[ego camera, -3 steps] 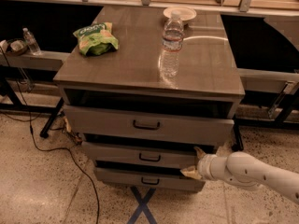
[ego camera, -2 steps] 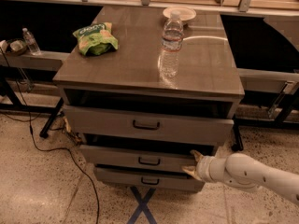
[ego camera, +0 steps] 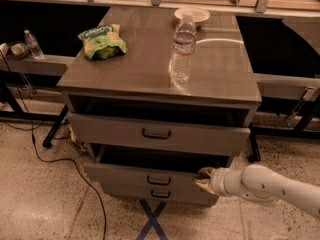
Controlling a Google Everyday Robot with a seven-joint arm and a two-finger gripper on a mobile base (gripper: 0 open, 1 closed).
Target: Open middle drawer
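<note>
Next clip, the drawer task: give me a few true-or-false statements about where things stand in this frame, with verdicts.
1. The grey wood-grain middle drawer is partly pulled out. True.
2. The gripper sits on that drawer's small black bail handle. False: it is at the right end of the drawer front, away from the handle.
3. A clear plastic water bottle stands upright on the grey cabinet top. True.
4. The green snack bag lies by the top's right edge. False: it lies at the left rear.
5. The top drawer is fully shut. True.

Cabinet top (ego camera: 150, 69) holds bag (ego camera: 102, 40), bottle (ego camera: 183, 49), plate (ego camera: 192, 15) — gripper (ego camera: 204, 179) at middle drawer (ego camera: 135, 176).
</note>
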